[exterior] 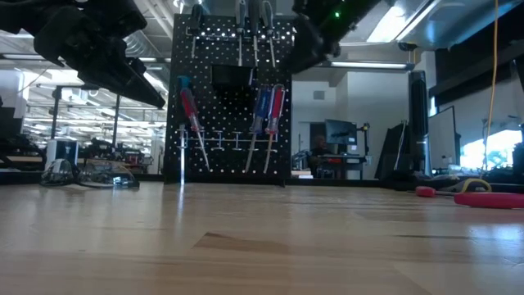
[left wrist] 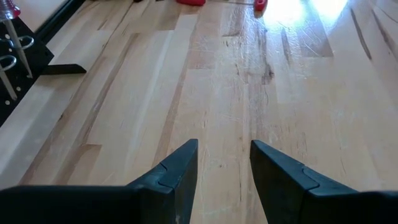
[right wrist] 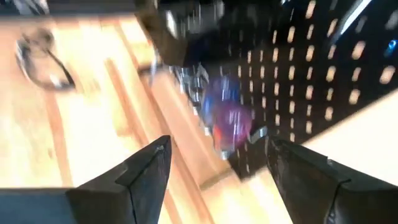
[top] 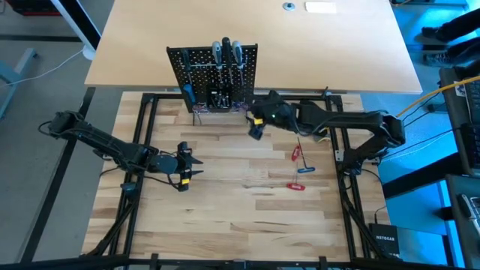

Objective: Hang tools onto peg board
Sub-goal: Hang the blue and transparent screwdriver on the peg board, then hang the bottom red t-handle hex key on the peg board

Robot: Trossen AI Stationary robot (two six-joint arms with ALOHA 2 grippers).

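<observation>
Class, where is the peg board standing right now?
In the high view the peg board stands upright at the table's far edge, centre-left, with the right hand beside its right corner.

Overhead camera looks straight down on the whole table; the low one sits at tabletop height, facing level toward the peg board and the room behind. Each wrist camera peers forward past its own fingers, well above the wood; the right's is tight on the board
</observation>
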